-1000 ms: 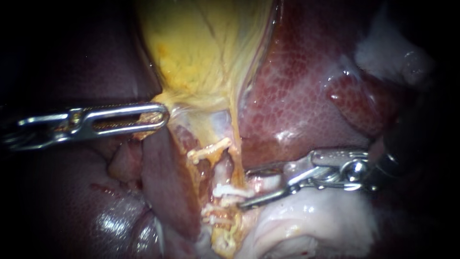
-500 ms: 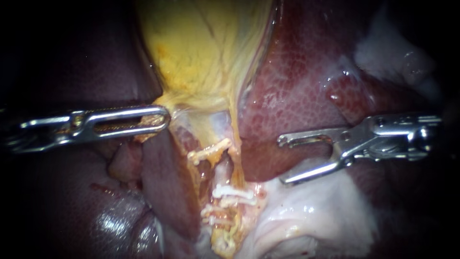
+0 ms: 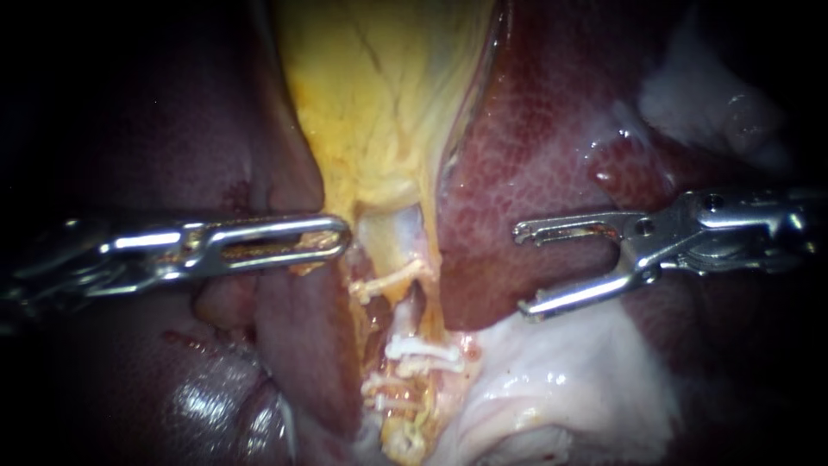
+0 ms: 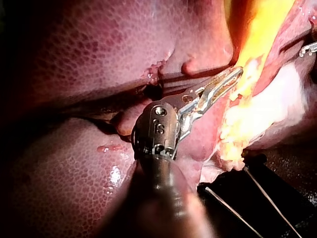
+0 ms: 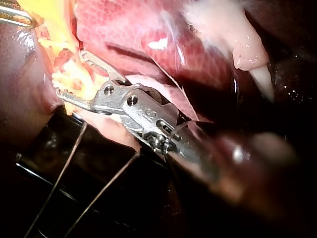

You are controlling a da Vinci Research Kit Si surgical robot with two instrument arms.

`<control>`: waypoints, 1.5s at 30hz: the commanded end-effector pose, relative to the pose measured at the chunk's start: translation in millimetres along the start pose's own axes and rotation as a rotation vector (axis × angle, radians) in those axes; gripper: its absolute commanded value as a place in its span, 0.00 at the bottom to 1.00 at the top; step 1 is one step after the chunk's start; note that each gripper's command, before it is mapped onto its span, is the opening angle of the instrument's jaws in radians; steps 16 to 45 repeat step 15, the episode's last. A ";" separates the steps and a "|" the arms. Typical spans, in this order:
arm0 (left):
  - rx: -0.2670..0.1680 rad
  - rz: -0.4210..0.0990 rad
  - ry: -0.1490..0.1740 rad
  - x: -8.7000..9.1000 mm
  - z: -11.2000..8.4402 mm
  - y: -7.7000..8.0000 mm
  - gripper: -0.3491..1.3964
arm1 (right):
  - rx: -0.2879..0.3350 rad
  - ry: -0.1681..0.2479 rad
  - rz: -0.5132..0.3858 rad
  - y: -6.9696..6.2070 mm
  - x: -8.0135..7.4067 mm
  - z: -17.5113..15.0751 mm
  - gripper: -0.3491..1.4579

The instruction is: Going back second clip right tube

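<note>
White clips mark the site. The right tube, a short pinkish strand running down from below the gallbladder, carries one broad clip straight across it. Two smaller clips sit stacked just beneath, and a slanted clip lies above and to the left. The tube sits low in the middle of the endoscope view, with dark red liver on both sides and pale whitish tissue at its lower right.

Right instrument: jaws spread wide with nothing between them. It is well apart from the clips and hangs over the liver, its lower jaw at the edge of the pale tissue. Nothing stands between it and the tube.

Left instrument: slotted jaws pressed together on the yellow lower edge of the gallbladder, just above and left of the slanted clip.

The left wrist view shows that grip more plainly, the jaws nipping the yellow tissue from two sides. One jaw tip of the right instrument shows beyond the gallbladder. I cannot make out the clips there. This view also shows a black base beside the specimen, crossed by two thin wires.

The right wrist view shows the right instrument's open jaws against yellow and white tissue, the black base and wires under it, and a pale tongue of tissue well beyond the jaws.
</note>
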 end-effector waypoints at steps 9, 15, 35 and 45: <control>0.009 0.006 0.008 0.8 1.1 -0.2 0.00 | 0.002 0.007 0.007 -0.4 1.1 -0.2 0.52; 0.009 0.006 0.009 0.8 1.0 -0.2 0.00 | 0.002 0.010 0.009 -0.4 1.3 -0.3 0.52; 0.009 0.006 0.009 0.8 1.0 -0.2 0.00 | 0.002 0.010 0.009 -0.4 1.3 -0.3 0.52; 0.009 0.006 0.009 0.8 1.0 -0.2 0.00 | 0.002 0.010 0.009 -0.4 1.3 -0.3 0.52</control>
